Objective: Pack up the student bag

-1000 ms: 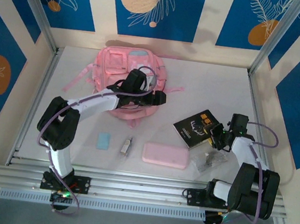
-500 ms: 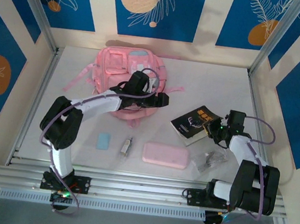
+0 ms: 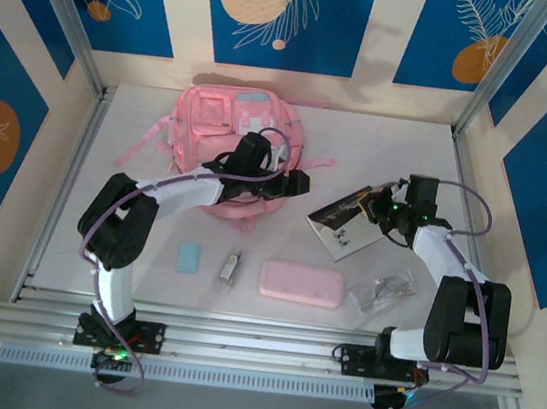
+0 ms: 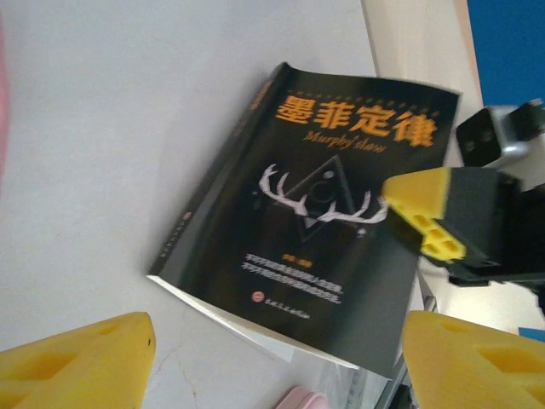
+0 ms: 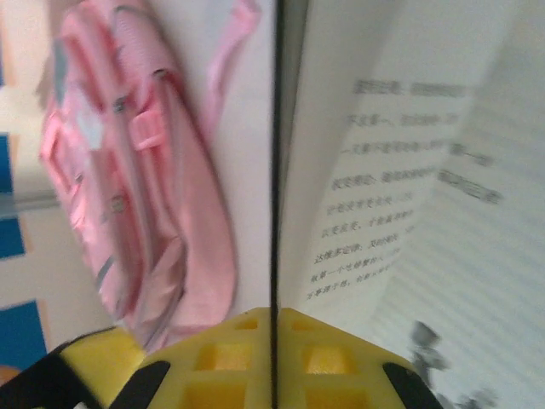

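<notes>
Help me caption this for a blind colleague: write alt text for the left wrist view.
A black paperback with an orange Chinese title and a white antler emblem rests on a white table, its right edge pinched by the yellow-tipped right hand. The open left hand shows as two yellow tips at the bottom corners.

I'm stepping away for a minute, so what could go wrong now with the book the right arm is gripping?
The right jaws pinch the book by one thin edge and its pages fan open, so it could slip or tear. The left arm reaches over the student bag, so it may block the book's way in.
</notes>
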You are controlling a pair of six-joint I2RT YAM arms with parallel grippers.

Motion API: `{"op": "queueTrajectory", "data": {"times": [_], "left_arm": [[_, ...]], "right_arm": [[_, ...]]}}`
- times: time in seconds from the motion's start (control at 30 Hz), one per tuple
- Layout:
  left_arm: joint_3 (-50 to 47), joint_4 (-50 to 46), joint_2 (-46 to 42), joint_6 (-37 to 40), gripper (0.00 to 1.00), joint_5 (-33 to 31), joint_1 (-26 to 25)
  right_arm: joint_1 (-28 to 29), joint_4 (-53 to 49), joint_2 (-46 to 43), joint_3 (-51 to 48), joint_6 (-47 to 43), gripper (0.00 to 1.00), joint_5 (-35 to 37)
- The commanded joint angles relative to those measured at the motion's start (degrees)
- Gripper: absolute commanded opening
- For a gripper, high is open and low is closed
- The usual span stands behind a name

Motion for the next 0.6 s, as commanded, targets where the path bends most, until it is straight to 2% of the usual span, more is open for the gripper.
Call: {"op": "queueTrajectory", "data": {"times": [0.0,0.23,0.43,0.57], "left_arm": [[-2.0,4.22,-2.65,-2.51,0.76,2.55,3.11],[-7.37,11.91,-5.51,-7.04,0.77,4.1,9.0],[-14.41,23.88,-6.46,-14.65,0.78,6.09,14.13],[-17.79,28.9,-6.76,-17.18,0.78,5.95,15.09]], "right_arm": [[2.59,-1.72,0.73,7.04,-5.8,0.0,-7.51],[9.07,-8.32,2.99,19.53,-12.93,0.0,-13.01],[14.73,-2.97,7.1,24.27,-12.85,0.0,-18.22],[18.13,1.61,11.82,24.87,-12.03,0.0,-21.66]]}}
